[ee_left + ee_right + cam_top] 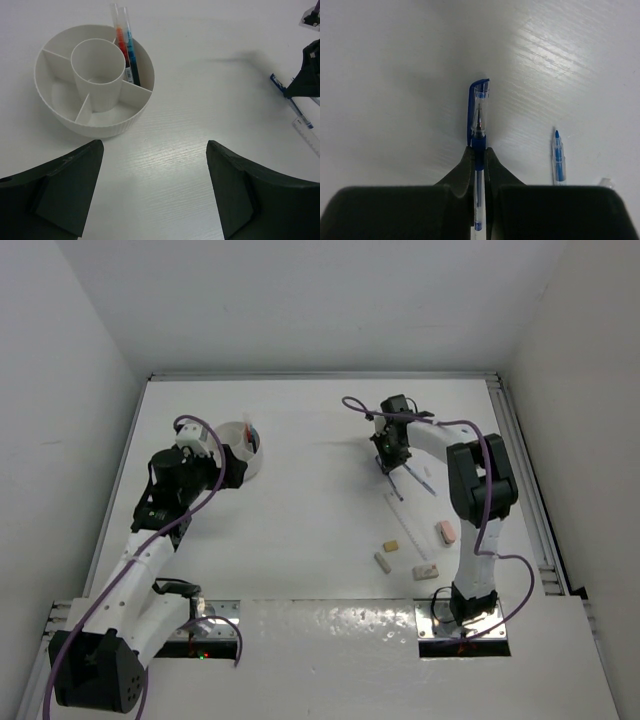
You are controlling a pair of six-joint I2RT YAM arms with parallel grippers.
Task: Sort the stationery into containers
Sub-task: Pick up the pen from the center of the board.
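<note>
The white tub point(100, 129), round with a centre cup and divided compartments, holds a red-orange pen point(121, 39) and a blue pen point(129, 49) in one outer compartment. My left gripper point(155, 192) is open and empty, just in front of the tub point(254, 458). My right gripper point(479, 156) is shut on a capped blue pen point(479, 117), held lengthwise between the fingers over the table at the far right point(392, 460). A second blue pen point(559, 161) lies on the table beside it. A clear ruler point(405, 508) lies just nearer than that gripper.
Small erasers lie near the right arm's base: tan point(391, 545), pink point(446, 531), white point(427, 570) and one more pale one point(382, 562). White walls enclose the table. A rail point(525, 475) runs along the right edge.
</note>
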